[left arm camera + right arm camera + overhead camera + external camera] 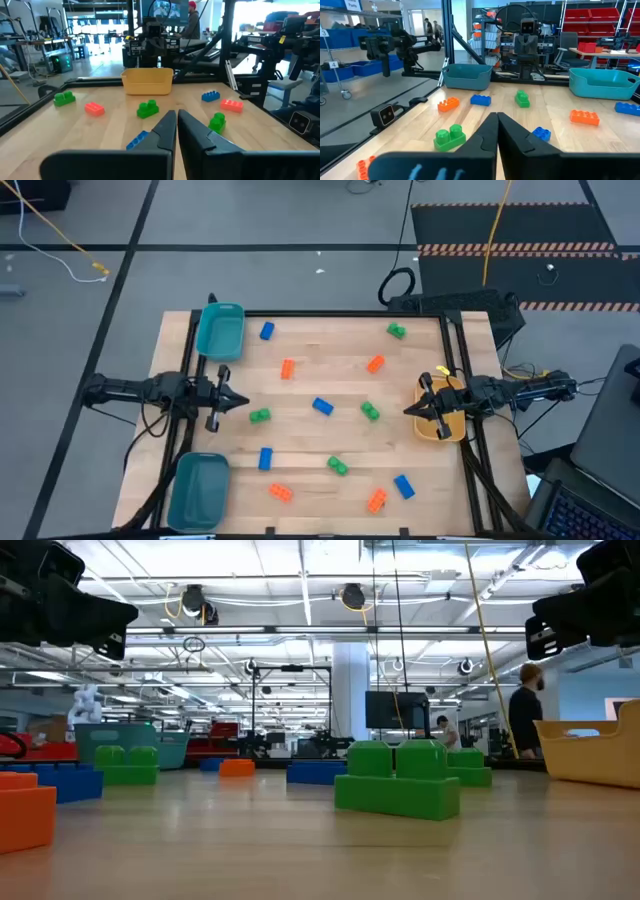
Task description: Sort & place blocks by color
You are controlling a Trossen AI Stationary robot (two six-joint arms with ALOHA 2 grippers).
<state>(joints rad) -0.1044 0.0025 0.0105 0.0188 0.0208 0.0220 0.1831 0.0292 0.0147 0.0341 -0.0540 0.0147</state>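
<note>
Several small studded blocks lie scattered on the wooden table: blue ones [322,406] [266,331], orange ones [288,368] [375,364] and green ones [260,416] [370,411]. My left gripper [244,400] [176,113] hovers at the table's left side, shut and empty, pointing toward the middle, just left of a green block. My right gripper [407,411] [496,116] hovers at the right side over the yellow-orange bin's inner edge, shut and empty. In the low view an orange block stands nearest.
One teal bin [220,330] sits at the far left corner and another [198,490] at the near left corner. The yellow-orange bin [446,412] sits at the right edge under my right arm. More blocks [403,485] [280,492] [338,466] lie along the near edge. People stand in the room beyond.
</note>
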